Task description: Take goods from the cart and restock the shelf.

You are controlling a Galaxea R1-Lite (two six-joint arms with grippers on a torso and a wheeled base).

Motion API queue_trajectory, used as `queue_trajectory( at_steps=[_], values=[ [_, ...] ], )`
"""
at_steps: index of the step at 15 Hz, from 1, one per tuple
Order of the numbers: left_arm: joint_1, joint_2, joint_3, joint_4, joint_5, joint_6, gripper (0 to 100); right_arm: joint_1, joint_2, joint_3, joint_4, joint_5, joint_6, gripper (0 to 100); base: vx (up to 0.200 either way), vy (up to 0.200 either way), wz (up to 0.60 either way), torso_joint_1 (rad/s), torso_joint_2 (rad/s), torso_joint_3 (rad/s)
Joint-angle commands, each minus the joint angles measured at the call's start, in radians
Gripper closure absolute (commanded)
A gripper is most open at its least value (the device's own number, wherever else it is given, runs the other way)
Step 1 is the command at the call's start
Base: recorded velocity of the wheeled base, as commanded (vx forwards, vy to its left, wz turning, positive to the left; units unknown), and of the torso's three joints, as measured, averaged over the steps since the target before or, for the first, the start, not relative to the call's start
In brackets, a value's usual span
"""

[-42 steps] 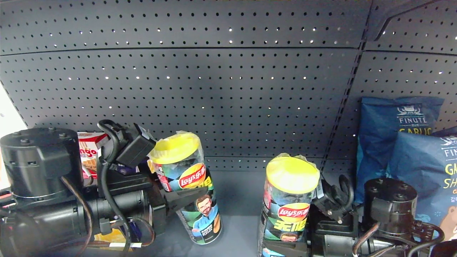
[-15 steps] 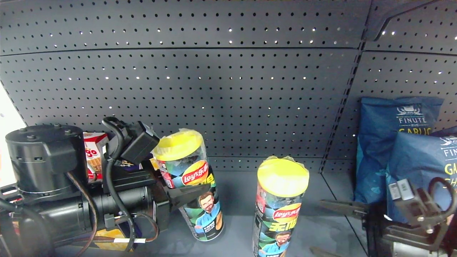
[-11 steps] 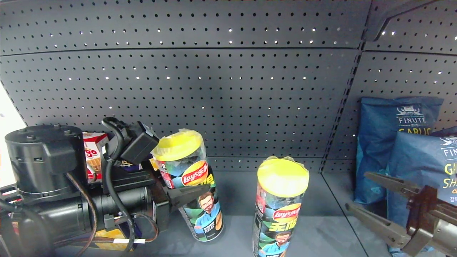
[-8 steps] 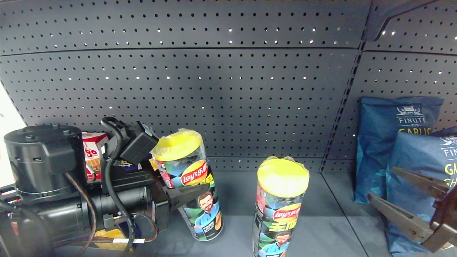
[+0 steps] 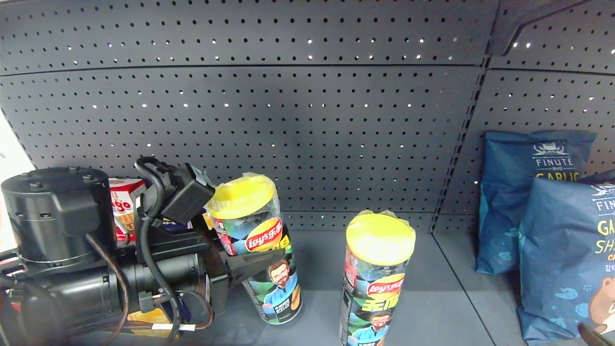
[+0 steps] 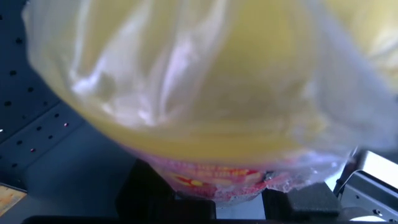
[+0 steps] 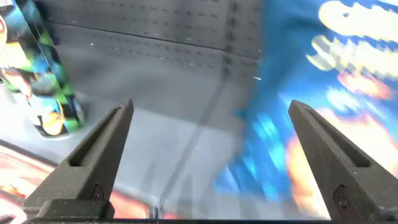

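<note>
My left gripper [image 5: 250, 263] is shut on a chips can [image 5: 269, 283] with a yellow lid, which leans slightly over the shelf floor [image 5: 322, 269]. Up close in the left wrist view, that can's wrapped lid [image 6: 205, 81] sits between the fingers. A second chips can [image 5: 377, 288] stands upright and free to its right. My right gripper [image 7: 214, 162] is open and holds nothing, with the second can [image 7: 37, 81] off to one side and a blue bag [image 7: 329, 93] on the other. One of its fingertips [image 5: 592, 334] shows at the head view's lower right corner.
Blue snack bags [image 5: 533, 192] stand in the right bay behind a vertical divider [image 5: 456, 158]. A red-and-white wafer box [image 5: 120, 206] sits behind my left arm. The pegboard back wall [image 5: 307, 120] closes the shelf; bare floor lies between the cans.
My right gripper let go of the second can, opened, and drew back right and up almost out of the head view. The left arm and its can barely moved.
</note>
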Motion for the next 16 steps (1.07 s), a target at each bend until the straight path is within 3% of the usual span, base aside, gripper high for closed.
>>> queue_trajectory(
  at_steps=[1,2,3,5,9,13,15,16],
  values=[
    [-0.001,-0.006,0.001,0.0,0.001,0.0,100,-0.097,-0.401,0.002,0.29,-0.05,0.021,0,0.0,0.0,0.0,0.0,0.0,0.0],
    [-0.001,-0.009,0.001,0.0,0.003,0.0,100,-0.128,-0.495,0.003,0.426,-0.128,0.035,0,0.0,0.0,0.0,0.0,0.0,0.0],
    [-0.001,-0.025,0.004,0.002,0.003,0.0,100,-0.127,-0.487,0.003,0.419,-0.23,0.038,0,0.0,0.0,0.0,0.0,0.0,0.0],
    [-0.001,-0.047,0.014,0.008,0.01,0.001,100,-0.127,-0.487,0.003,0.471,-0.294,0.041,0,0.0,0.0,0.0,0.0,0.0,0.0],
    [0.0,-0.09,0.058,0.009,0.016,0.0,100,-0.127,-0.487,0.003,0.471,-0.286,0.056,0,0.0,0.0,0.0,0.0,0.0,0.0],
    [0.002,-0.108,0.064,0.011,0.016,0.0,100,-0.127,-0.487,0.002,0.474,-0.116,0.045,0,0.0,0.0,0.0,0.0,0.0,0.0],
    [0.003,-0.11,0.064,0.011,0.016,0.0,100,-0.128,-0.487,0.002,0.475,-0.176,0.045,0,0.0,0.0,0.0,0.0,0.0,0.0],
    [0.006,-0.111,0.064,0.011,0.016,0.0,100,-0.128,-0.487,0.002,0.475,-0.32,0.044,0,0.0,0.0,0.0,0.0,0.0,0.0]
  ],
)
